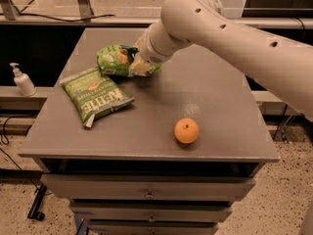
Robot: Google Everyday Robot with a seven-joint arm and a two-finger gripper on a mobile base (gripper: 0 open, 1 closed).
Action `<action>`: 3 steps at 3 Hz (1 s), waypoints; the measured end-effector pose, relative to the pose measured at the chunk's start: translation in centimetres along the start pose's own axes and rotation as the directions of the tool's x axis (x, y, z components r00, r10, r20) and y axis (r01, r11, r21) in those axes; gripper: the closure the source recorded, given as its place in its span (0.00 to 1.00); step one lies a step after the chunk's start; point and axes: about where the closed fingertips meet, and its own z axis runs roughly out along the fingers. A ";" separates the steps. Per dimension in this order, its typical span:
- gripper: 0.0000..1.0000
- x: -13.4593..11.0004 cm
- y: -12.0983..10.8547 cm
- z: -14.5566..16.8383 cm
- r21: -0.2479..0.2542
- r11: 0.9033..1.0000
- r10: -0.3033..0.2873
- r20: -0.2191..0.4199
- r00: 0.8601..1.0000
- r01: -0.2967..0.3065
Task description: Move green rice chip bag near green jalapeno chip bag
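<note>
The green rice chip bag (117, 60) is glossy and wrinkly, with round chip pictures, and rests on the table. My gripper (139, 61) is opening on its right end; the fingers are mostly hidden by the bag and my wrist. The green jalapeno chip bag (95, 96), flat, darker green with white KETTLE lettering, lies on the table just below and left of the rice bag. The two bags are close, with their edges touching.
An orange (186, 130) sits on the grey table (220, 102) toward the front right. A white pump bottle (22, 81) stands on a ledge left of the table. Drawers run under the table's front edge. My arm spans in from the upper right.
</note>
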 end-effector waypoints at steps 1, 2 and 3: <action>0.36 -1.3 0.8 0.9 -0.030 0.999 -0.011 0.006 1.000 0.012; 0.12 -2.1 1.3 0.7 -0.045 0.999 -0.011 0.007 1.000 0.011; 0.00 -2.5 0.8 -0.6 -0.022 1.000 -0.005 0.001 1.000 0.005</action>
